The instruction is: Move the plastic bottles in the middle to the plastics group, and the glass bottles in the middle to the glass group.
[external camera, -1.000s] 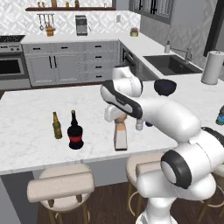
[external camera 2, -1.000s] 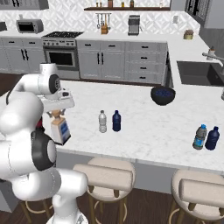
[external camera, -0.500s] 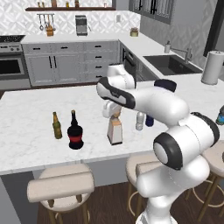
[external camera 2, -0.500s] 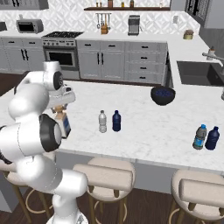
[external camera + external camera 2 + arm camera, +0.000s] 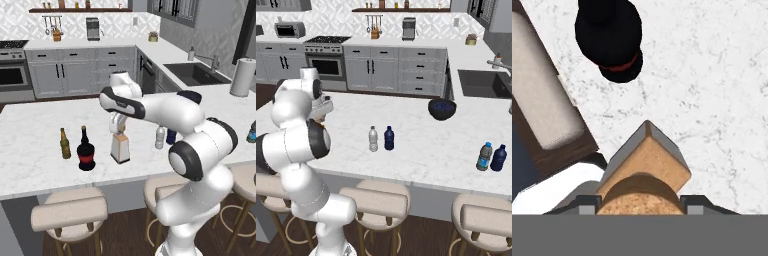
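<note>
Clearly the step in hand was the delivery of the square glass bottle (image 5: 120, 148) to the glass group: in the left base view it stood at centre frame, just right of the black red-labelled bottle (image 5: 86, 152) and the slim olive bottle (image 5: 64, 144). The claw (image 5: 120, 131) hung straight above it, pinching the tan stopper (image 5: 643, 196) from both sides, as the hand view suggested, with the stopper wedged between the dark tips at the bottom edge. The bottle's long axis ran vertical, stopper up, its base at or just over the worktop (image 5: 45, 125); contact could not be told. The next move probably called for settling it upright, spreading the claw, and lifting clear without tipping it. The clear bottle (image 5: 373, 139) and the dark blue bottle (image 5: 389, 138) waited mid-frame in the right base view, untouched.
</note>
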